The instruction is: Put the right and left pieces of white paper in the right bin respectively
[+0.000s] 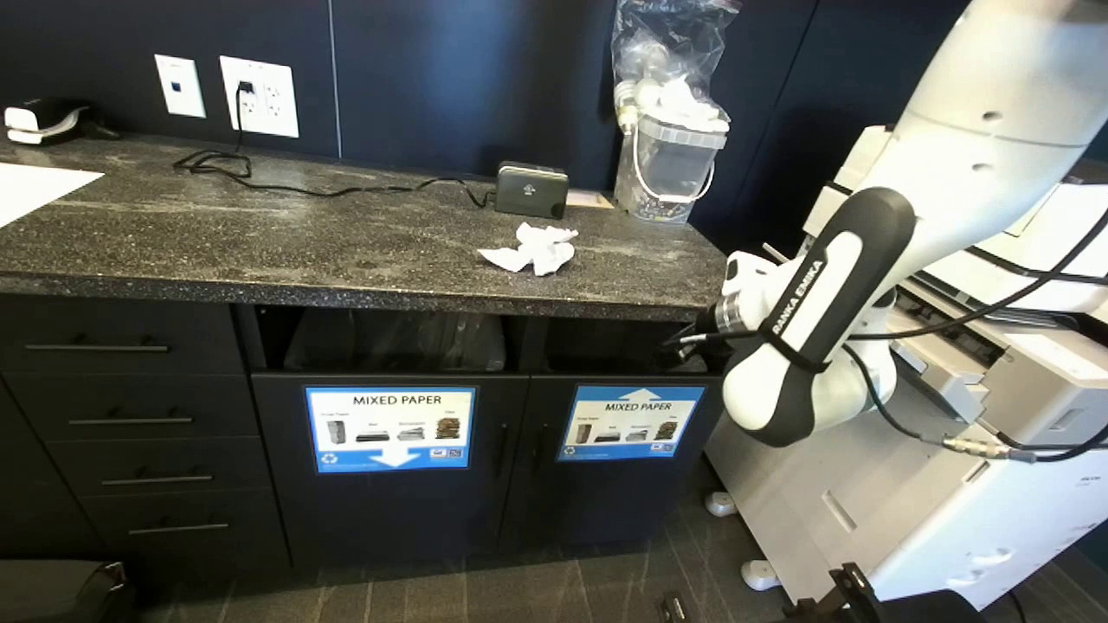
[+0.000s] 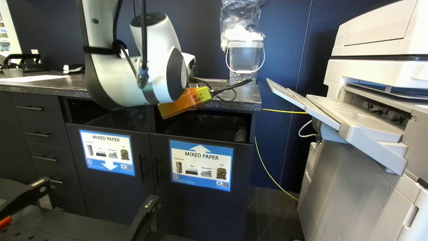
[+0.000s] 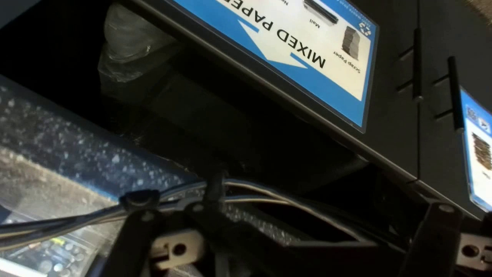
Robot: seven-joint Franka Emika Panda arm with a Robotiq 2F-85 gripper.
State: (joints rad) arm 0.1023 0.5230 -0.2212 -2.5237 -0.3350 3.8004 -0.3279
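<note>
- Jaws take up the bottom of the wrist view, spread well apart. Past them you're pretty much staring into the dark opening of the right bin.
- Robot arm has its far end right by that opening, but honestly can't tell if the jaws are inside it or just in front.
- 1 piece of white paper, all crumpled up, is sitting on the table in an exterior view. It's between a small dark box and the front edge, touching neither.
- Left bin is open up top as well, lined with dark plastic.
- Each of the 2 bins has a blue-and-white sign saying MIXED PAPER: the right sign has its arrow up, the left sign has its arrow down.
- Clear bucket stands upright at the back right of the table, clear bag of white stuff on top.
- Orange-and-yellow block pokes out at the arm's end.
- Big off-white printer is over to the right in both exterior views.
</note>
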